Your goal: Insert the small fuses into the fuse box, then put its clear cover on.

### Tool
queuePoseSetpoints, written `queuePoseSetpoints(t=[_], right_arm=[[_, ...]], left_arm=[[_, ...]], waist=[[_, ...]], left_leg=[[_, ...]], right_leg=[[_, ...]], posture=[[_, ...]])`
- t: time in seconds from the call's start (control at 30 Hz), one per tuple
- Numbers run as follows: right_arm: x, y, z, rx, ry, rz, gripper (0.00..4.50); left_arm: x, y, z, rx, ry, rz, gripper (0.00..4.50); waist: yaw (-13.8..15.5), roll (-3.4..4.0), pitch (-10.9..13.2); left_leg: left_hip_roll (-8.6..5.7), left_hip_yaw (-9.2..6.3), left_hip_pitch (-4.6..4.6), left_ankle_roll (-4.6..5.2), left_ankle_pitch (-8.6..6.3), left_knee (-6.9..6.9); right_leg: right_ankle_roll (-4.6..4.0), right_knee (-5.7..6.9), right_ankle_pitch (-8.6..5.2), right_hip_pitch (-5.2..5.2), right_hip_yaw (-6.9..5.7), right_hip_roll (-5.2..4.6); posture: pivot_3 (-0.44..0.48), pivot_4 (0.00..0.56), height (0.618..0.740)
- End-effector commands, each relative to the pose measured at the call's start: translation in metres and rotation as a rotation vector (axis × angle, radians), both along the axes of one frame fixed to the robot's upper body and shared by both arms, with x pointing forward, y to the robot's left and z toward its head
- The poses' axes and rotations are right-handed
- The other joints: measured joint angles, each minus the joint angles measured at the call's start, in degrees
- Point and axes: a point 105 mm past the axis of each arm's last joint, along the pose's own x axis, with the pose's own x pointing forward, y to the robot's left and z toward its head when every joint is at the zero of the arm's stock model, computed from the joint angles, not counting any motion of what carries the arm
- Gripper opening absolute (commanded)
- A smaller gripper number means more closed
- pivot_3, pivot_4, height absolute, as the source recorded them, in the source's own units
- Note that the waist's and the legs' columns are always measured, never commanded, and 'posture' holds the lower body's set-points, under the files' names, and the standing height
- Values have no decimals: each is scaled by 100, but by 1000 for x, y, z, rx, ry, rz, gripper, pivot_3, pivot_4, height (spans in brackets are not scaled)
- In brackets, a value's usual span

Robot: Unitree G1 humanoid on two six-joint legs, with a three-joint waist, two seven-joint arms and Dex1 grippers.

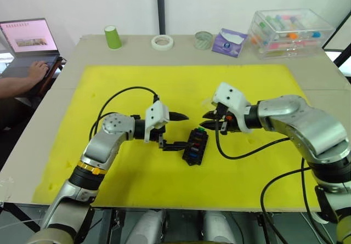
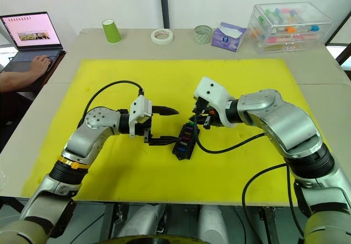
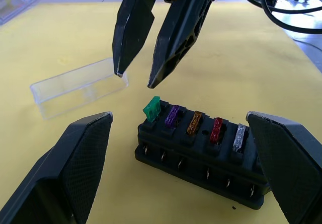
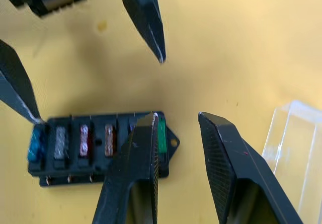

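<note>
While ribbed black jaws gape, the fuse box [image 3: 201, 156] (matte, slotted) holds translucent fuses [image 3: 193, 123].

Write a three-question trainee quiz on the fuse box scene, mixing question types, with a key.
1. True or false: the clear cover is already on the fuse box.
2. Which fuse sits tilted, not fully seated? A) green fuse B) red fuse C) grey fuse
3. Fill in: the right gripper hangs just above the ____ fuse, fingers open.

Key
1. False: it lies on the yellow mat beside the box.
2. A
3. green. The left gripper is open too, with one finger at the box's side.
</note>
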Motion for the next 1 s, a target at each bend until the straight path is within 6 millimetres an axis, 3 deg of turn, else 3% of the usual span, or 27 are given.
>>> queuePoseSetpoints(t=[0.03,0.17,0.2,0.7,1.0], right_arm=[[0,-2,13,50,-42,-17,1182],[-2,1,6,54,-34,-13,86],[-2,3,4,57,-32,-16,39],[-5,5,-32,7,43,-24,39],[-6,5,-34,10,42,-22,39]], left_arm=[[0,-3,10,-15,-42,-10,4500],[0,-3,9,-15,-39,-12,4500],[0,-3,10,-14,-39,-12,4500],[0,-1,10,-5,-35,-9,4500],[-1,0,10,-2,-34,-4,4500]], waist=[[0,0,0],[-4,0,0],[-5,0,0],[-5,0,0],[-5,0,0]], left_leg=[[0,0,0,0,0,0],[0,0,0,0,0,0],[0,-1,0,0,0,0],[0,-1,0,0,0,1],[0,-1,1,0,0,1]], right_leg=[[0,0,0,0,0,0],[0,0,0,0,0,0],[0,0,0,0,0,0],[0,1,0,0,0,0],[0,1,0,1,0,1]], posture=[[0,150,740],[0,150,740],[0,150,740],[0,150,740],[0,150,740]])
